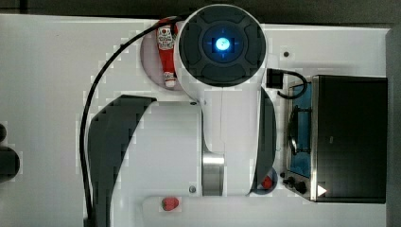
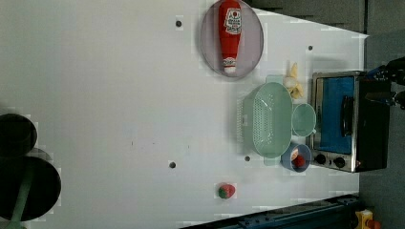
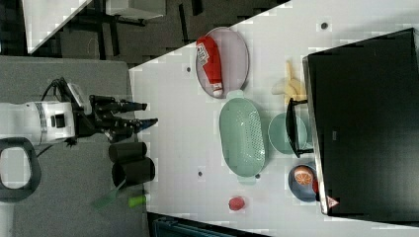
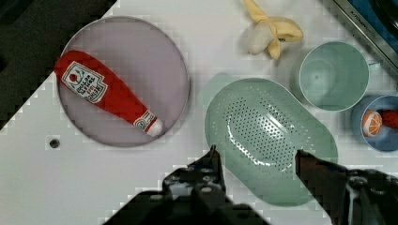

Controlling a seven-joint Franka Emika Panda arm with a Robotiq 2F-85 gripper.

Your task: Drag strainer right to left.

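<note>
The strainer lies open side up on the white desk. Its long axis runs up and down in the left view, so one small end tab points toward the plate and the other toward the blue bowl. In the right view the strainer shows the same upright oval, with its perforated bottom facing the camera.

Just beside it, on the left view's right, stands the smaller mint-green cup, between the strainer and the toaster oven. The blue bowl, holding an orange slice and something red, sits at the strainer's lower end in the left view, against the oven front. A peeled banana lies near the strainer's upper end. Beyond that end, the grey plate carries a ketchup bottle with its cap pointing toward the strainer. A strawberry rests apart from the strainer, toward the left view's bottom edge.

In the wrist view the end effector hangs above the desk with its two dark fingers spread wide and nothing between them; the strainer shows below it. In the right view the end effector sits well to the right view's left of the strainer.
</note>
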